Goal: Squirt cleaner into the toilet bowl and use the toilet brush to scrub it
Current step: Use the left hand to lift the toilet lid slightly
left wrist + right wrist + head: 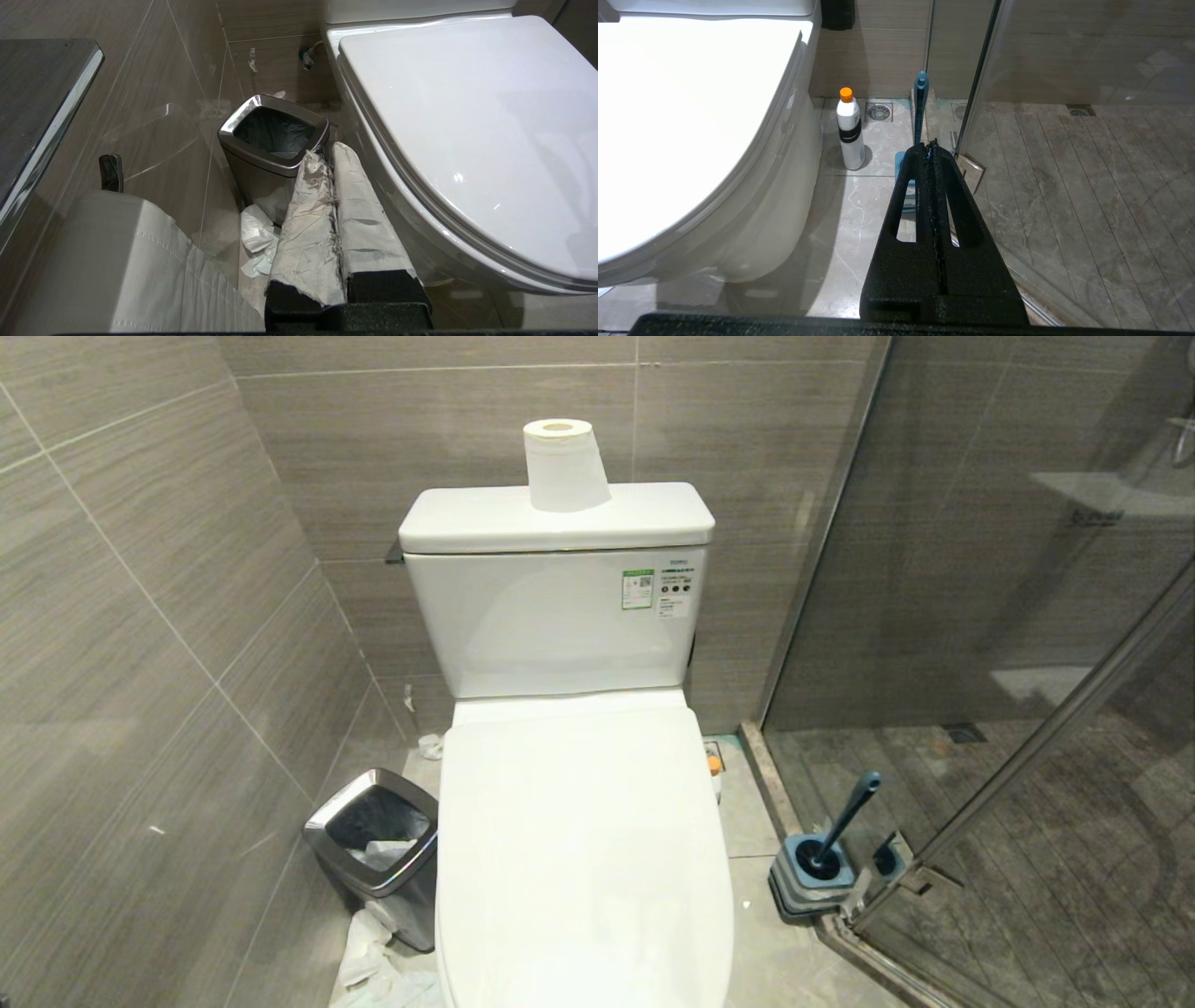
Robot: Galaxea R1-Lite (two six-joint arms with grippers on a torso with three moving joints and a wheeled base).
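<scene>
Here, both arms are hanging parked: the left gripper (334, 154) and right gripper (930, 147) are pinching closed on nothing, flanking the lidded toilet bowl (583, 849).

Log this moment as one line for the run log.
white toilet lid: down | teal-handled toilet brush: in holder | left gripper: shut, empty | right gripper: shut, empty

The closed lid (579, 859) hides the toilet bowl; tank sticker (658, 590) perhaps unreadable.

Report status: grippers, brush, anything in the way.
Left gripper and right gripper shut, empty. Brush in holder by shower glass. Toilet lid closed over bowl.
</scene>
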